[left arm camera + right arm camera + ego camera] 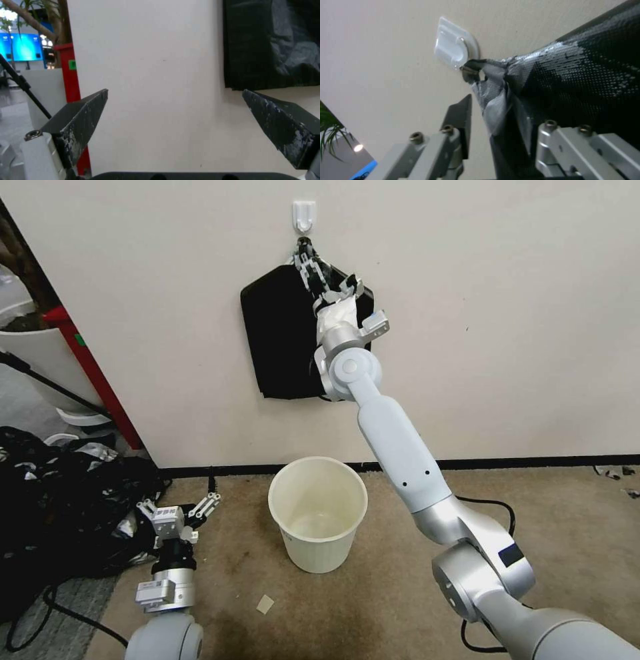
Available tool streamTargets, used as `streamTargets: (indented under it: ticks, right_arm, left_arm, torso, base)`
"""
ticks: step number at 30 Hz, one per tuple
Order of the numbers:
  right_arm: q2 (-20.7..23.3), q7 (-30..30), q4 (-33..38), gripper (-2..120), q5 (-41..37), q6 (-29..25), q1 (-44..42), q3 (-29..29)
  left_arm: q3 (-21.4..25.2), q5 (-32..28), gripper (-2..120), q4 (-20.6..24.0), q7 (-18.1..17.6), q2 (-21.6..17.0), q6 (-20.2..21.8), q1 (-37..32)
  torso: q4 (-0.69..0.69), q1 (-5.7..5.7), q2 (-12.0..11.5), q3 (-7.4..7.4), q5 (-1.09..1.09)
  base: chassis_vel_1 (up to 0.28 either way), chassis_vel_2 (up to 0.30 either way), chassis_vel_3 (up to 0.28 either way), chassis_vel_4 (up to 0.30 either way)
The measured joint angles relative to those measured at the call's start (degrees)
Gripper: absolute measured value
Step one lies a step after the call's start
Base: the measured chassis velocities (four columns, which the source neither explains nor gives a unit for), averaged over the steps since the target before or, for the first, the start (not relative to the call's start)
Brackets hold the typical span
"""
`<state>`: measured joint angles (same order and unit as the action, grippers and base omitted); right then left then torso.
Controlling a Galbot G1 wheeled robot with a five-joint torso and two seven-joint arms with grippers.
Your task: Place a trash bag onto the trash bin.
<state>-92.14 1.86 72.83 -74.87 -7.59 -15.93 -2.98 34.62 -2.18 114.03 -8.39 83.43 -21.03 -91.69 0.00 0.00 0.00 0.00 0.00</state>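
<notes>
Trash bin (pixel 319 553) stands upright and unlined on the carpet floor (pixel 400 593) at the wall base. At 12 o'clock from it, up the wall, a flat black bundle (pixel 277 340) with a grey taped top hangs from a white hook (pixel 304 213). The right end effector (pixel 313 263) is raised against the bundle's top, just under the hook; it is partly open and closing on the plastic. The left end effector (pixel 179 503) is parked low at 9 o'clock of the bin, spread wide and holding nothing, with a black plastic heap (pixel 60 500) beyond it. Step looks like fetching a bag, bin lining not started. Next move likely calls for a firm pinch on one layer and a pull clear of the hook.
</notes>
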Motion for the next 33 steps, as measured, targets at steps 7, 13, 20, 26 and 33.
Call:
streamTargets:
  ticks: [7, 13, 20, 26, 33]
  right_arm:
    - [0.0, -0.3, 0.1, 47, 0.3, 0.0, 0.0, 0.0]
    - [0.0, -1.2, -0.7, 70, 0.3, 0.0, 0.6, -0.3]
    - [0.0, -2.7, -1.0, 60, 0.2, -0.7, 0.5, -0.4]
    - [0.0, -4.4, -0.2, 39, 0.4, -0.9, -0.4, 0.5]
    - [0.0, -5.3, -1.3, 21, 0.9, -1.1, 0.3, 0.4]
  left_arm:
    - [0.0, 0.4, 100, -0.2, 0.0, 0.2, -0.3, -0.2]
    - [0.1, 0.6, 100, -0.2, 0.0, 0.1, -0.3, -0.3]
    - [0.2, 0.7, 100, -0.1, -0.1, 0.0, -0.3, -0.4]
    - [0.1, 0.8, 100, -0.4, -0.1, 0.0, -0.3, -0.3]
    - [-0.1, 1.1, 100, -1.1, -0.1, 0.1, -0.5, -0.2]
  torso:
    - [0.0, 0.0, 0.0, 0.0, 0.0]
    - [0.0, 0.0, 0.0, 0.0, 0.0]
    - [-0.01, 0.0, 0.0, 0.0, 0.0]
    - [0.0, 0.0, 0.0, 0.0, 0.0]
    - [-0.01, 0.0, 0.0, 0.0, 0.0]
  base:
    - [0.0, 0.0, 0.0, 0.0]
    - [0.0, 0.0, 0.0, 0.0]
    - [0.0, 0.0, 0.0, 0.0]
    - [0.0, 0.0, 0.0, 0.0]
    - [0.0, 0.0, 0.0, 0.0]
